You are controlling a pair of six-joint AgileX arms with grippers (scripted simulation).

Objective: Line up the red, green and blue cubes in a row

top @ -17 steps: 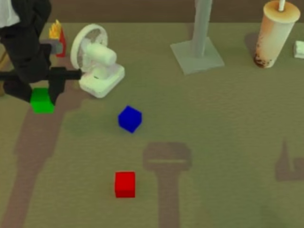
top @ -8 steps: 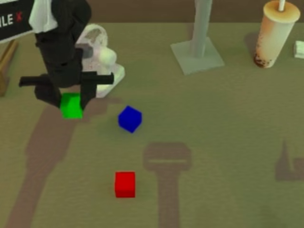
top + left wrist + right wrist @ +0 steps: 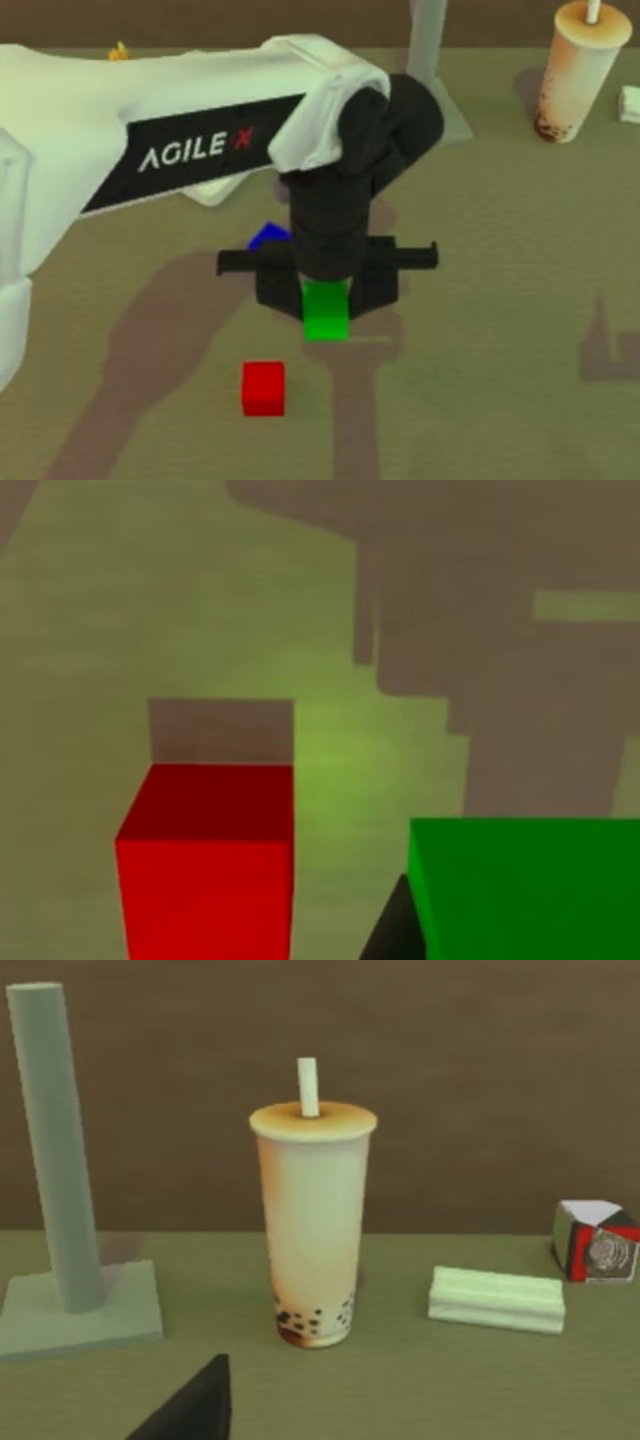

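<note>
The left gripper (image 3: 325,300) is clamping the green cube (image 3: 326,312) just beyond the red cube (image 3: 263,388); lowering askew risks nudging the half-hidden blue cube (image 3: 268,237).

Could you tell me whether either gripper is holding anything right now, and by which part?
The left gripper holds the small bright green cube by two opposite side faces.
</note>
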